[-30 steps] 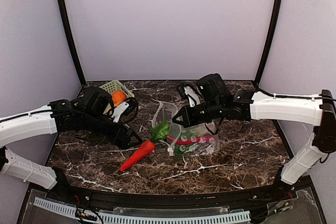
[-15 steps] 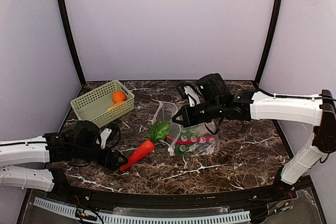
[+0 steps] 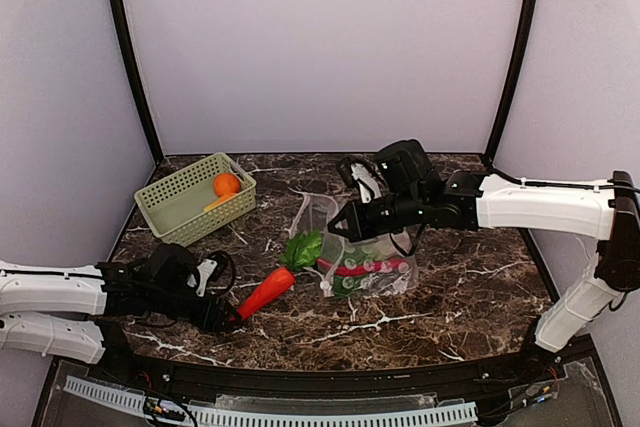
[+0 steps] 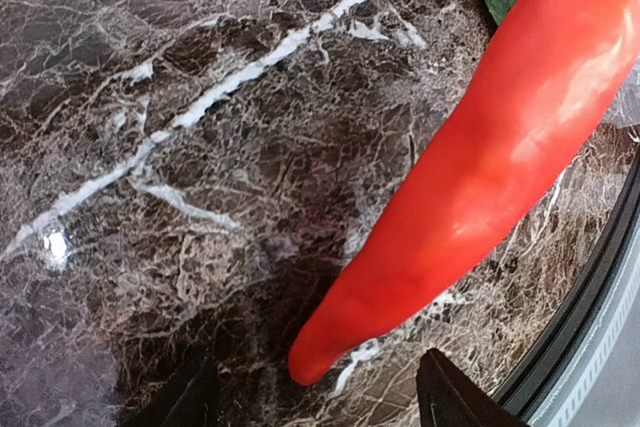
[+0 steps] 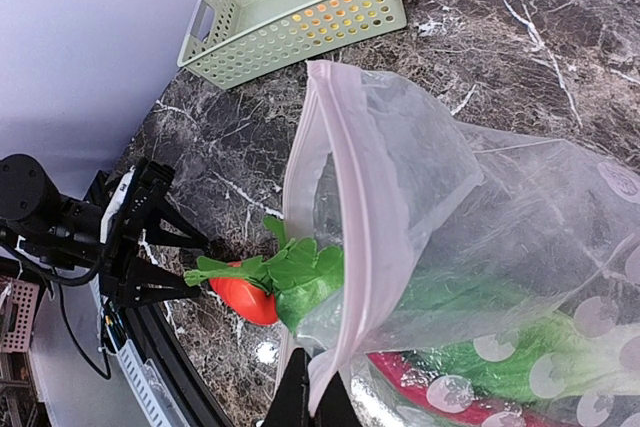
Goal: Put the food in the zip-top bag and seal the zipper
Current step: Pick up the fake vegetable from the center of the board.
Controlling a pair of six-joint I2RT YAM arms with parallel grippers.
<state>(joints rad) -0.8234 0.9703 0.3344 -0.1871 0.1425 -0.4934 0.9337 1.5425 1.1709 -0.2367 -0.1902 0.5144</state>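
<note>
The clear dotted zip-top bag (image 3: 372,265) lies mid-table with its mouth held up. My right gripper (image 5: 315,399) is shut on the bag's rim strip, the zipper (image 5: 345,247). Green leafy food (image 5: 520,367) and a red chili (image 3: 350,269) lie inside. A red tapered toy vegetable (image 4: 480,177) with a green leafy top (image 5: 290,267) lies on the table in front of the mouth. My left gripper (image 4: 315,402) is open and low at its pointed tip, one finger (image 4: 450,402) on each side, not touching it.
A pale green lattice basket (image 3: 175,197) stands at the back left with an orange round fruit (image 3: 226,184) and a yellow-orange piece (image 3: 215,204) in it. The table's black front rim (image 4: 600,287) runs close beside the left gripper.
My left arm has left the basket area, swung to the near left and come down at the red vegetable's tip, its jaws narrowing. The right arm and bag have not moved.
</note>
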